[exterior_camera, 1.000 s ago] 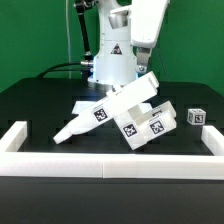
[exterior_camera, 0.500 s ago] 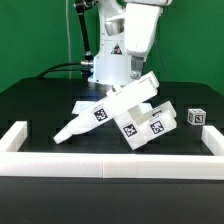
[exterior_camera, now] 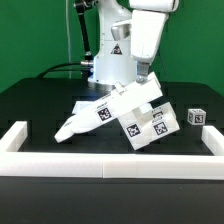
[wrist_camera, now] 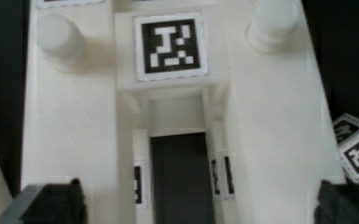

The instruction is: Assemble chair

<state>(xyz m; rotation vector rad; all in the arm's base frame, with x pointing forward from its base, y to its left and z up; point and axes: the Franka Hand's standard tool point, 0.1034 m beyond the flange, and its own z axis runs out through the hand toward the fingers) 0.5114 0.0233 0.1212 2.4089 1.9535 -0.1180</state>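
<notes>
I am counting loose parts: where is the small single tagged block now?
In the exterior view, the small tagged block lies on the black table at that view's right, apart from the tilted chair assembly, near the right corner of the white border rail.

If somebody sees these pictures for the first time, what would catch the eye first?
The chunky white plastic chair assembly with black-and-white tags lies tilted in the middle of the black table. The robot's hand stands at its raised end, fingers spread wide. A small white tagged cube sits apart at the exterior view's right.
</notes>
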